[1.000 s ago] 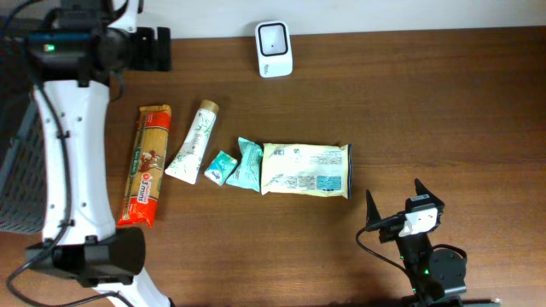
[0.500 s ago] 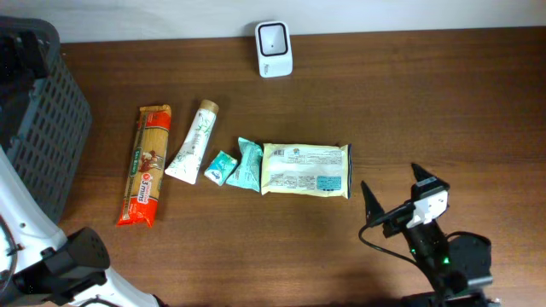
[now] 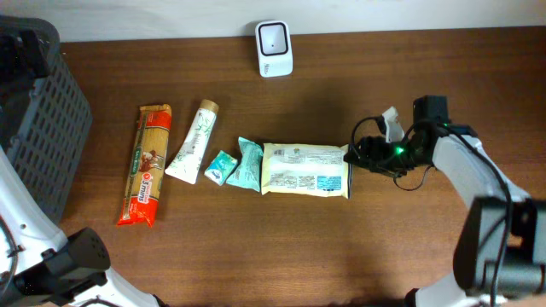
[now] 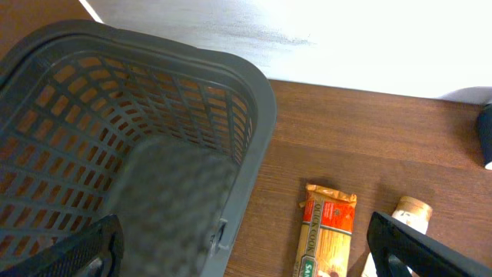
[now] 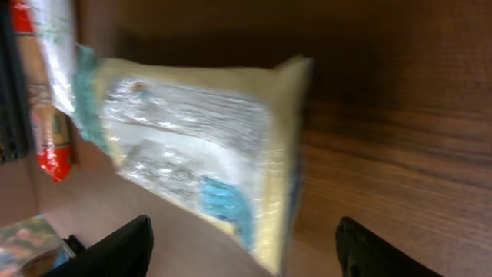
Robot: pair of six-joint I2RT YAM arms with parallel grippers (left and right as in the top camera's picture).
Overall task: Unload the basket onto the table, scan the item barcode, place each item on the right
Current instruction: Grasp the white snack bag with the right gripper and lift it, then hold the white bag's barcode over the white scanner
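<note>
The right fingers (image 5: 123,250) stand apart astride the end of the yellow packet (image 3: 304,169) (not closed on it). The left fingers (image 4: 415,246) gape wide above the grey basket (image 4: 154,115).

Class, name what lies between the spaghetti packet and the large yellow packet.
The overhead view shows three: a white tube, a small teal box, then a teal sachet, going from the spaghetti packet to the yellow packet.
</note>
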